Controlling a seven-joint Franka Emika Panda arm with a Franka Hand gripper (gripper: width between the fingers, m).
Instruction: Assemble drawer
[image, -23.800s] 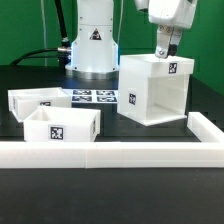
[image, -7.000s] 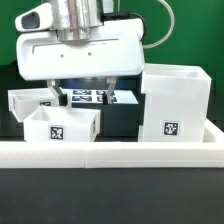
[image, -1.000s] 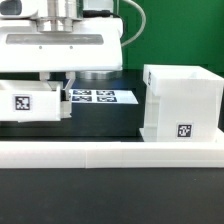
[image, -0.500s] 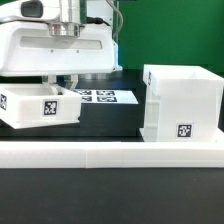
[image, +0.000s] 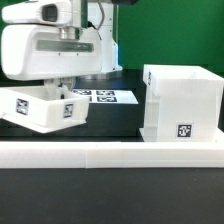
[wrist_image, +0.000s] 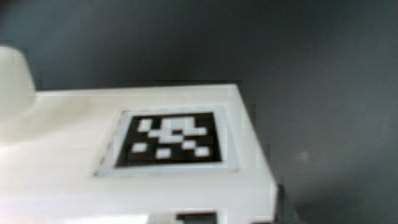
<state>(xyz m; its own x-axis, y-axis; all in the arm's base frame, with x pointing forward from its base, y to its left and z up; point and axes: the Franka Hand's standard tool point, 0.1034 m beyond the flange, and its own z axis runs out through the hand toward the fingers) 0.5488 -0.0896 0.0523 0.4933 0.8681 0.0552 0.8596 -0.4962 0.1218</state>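
My gripper (image: 58, 88) is shut on a small white open-topped tray (image: 40, 112) and holds it tilted above the table at the exterior view's left. The tray's black-and-white tag (image: 68, 111) faces the camera. The large cube-shaped shell (image: 182, 100) stands upright at the exterior view's right, open side up, with a tag (image: 184, 130) low on its front. There is a clear gap between the tray and the shell. In the wrist view the tray's white wall (wrist_image: 71, 130) and its tag (wrist_image: 173, 140) fill the lower left of the picture. The second tray is out of sight.
A long low white rail (image: 120, 151) runs across the front of the table. The marker board (image: 105, 97) lies flat on the dark table behind the tray. The robot's white base (image: 100, 55) stands at the back against a green wall.
The held tray has tipped from level to tilted and come a little lower and toward the exterior view's right. The wrist has turned with it. The shell has not moved.
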